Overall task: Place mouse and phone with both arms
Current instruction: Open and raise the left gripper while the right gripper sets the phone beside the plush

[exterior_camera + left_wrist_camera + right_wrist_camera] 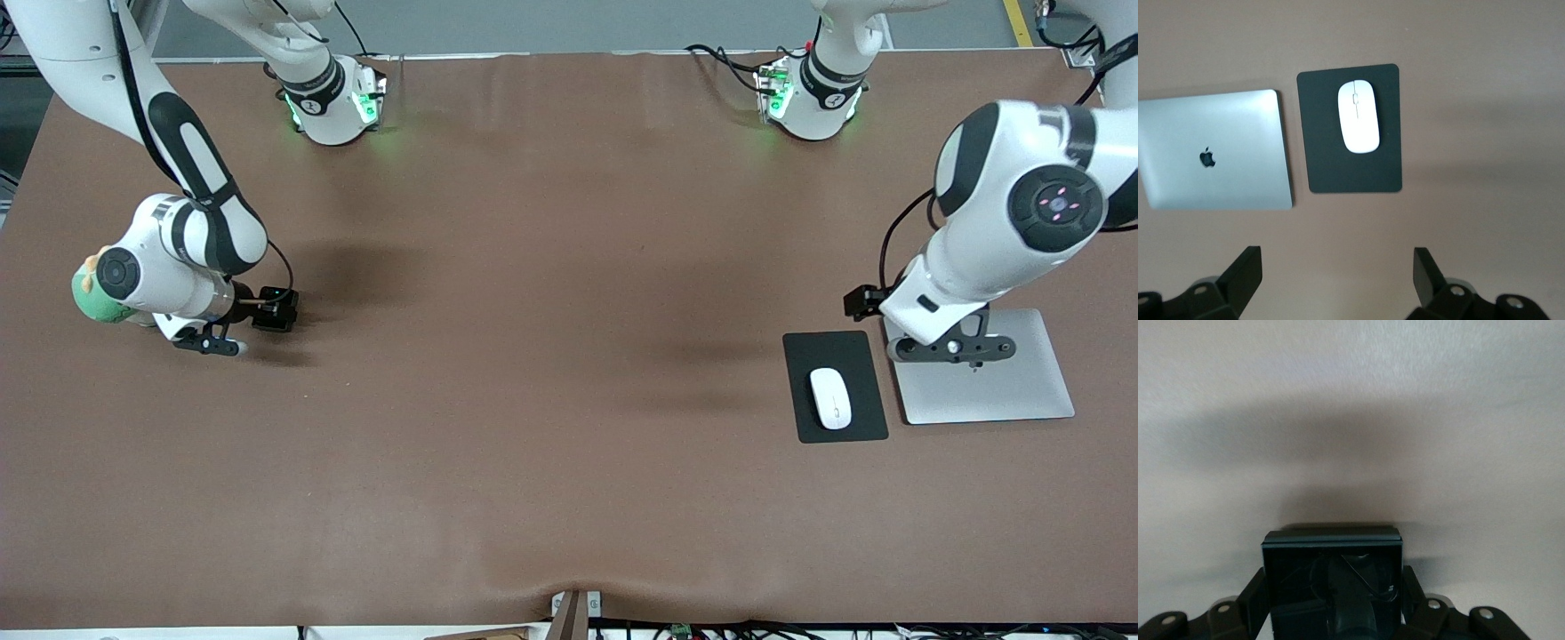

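Note:
The white mouse [829, 397] lies on a black pad [840, 351] toward the left arm's end of the table; it also shows in the left wrist view [1358, 115]. My left gripper [953, 347] is open and empty, up over the edge of a silver laptop beside the pad; its fingers [1245, 270] stand wide apart over bare table. My right gripper [209, 342] is low over the table at the right arm's end. It is shut on the black glossy phone [1331, 587], which fills the space between its fingers [1255, 600]. The front view hides the phone.
A closed silver laptop [1005, 391] lies beside the pad, toward the left arm's end; it shows in the left wrist view [1218, 153] too. A green soft object [93, 300] is partly hidden by the right arm's wrist. Brown table [551, 356] lies between the arms.

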{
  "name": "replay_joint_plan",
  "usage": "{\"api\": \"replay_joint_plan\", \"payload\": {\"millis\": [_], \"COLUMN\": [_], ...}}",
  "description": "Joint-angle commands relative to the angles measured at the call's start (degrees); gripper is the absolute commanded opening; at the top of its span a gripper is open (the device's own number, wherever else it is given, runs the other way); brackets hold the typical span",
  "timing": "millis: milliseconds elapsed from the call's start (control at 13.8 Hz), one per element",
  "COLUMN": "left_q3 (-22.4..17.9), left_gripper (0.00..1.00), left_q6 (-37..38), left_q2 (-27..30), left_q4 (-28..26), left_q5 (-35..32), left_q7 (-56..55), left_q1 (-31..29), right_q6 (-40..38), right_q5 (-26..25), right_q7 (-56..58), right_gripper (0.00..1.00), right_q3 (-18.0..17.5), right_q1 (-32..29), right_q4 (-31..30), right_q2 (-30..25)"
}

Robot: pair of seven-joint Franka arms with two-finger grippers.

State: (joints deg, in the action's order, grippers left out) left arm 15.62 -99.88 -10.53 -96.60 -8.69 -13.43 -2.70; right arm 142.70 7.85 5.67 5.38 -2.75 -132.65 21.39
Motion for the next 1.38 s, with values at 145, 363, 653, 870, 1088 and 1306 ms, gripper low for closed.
{"api": "replay_joint_plan", "payload": {"millis": [145,363,653,870,1088,1306], "left_q3": [0.73,0.64,0.21,-4.44,-9.19,-11.48], "left_gripper": [1.00,1.00,1.00,1.00,1.00,1.00], "left_q6": [10.13,10.58,12.77,15.84,16.21,16.64], "left_q2": [0.86,1.12,4.80,8.84,10.96,11.58], "left_q4": [12.04,12.84,12.06,10.92,9.59,10.03], "left_q5": [3.14,3.68,4.11,5.87,7.71,8.60], "left_q7": [0.77,0.51,1.12,3.23,6.92,8.68], "left_q1": [-0.81,-0.47,-0.82,2.25,2.88,3.23], "right_q6": [2.33,0.75,-18.54,-29.55,-32.12,-40.90], "right_q5": [-0.20,-0.20,0.50,0.59,0.41,-0.20], "right_q7": [1.37,1.28,1.10,1.19,1.37,1.19], "right_gripper": [0.66,1.00,1.00,1.00,1.00,1.00], "right_q3": [-0.73,-0.81,-0.90,-0.99,-0.90,-0.82], "right_q1": [-1.47,-1.47,-2.52,-2.61,-2.35,-2.96], "right_q4": [-3.32,1.67,19.75,31.02,40.34,50.88], "right_q2": [-1.79,-1.71,0.40,0.49,0.49,1.98]}}
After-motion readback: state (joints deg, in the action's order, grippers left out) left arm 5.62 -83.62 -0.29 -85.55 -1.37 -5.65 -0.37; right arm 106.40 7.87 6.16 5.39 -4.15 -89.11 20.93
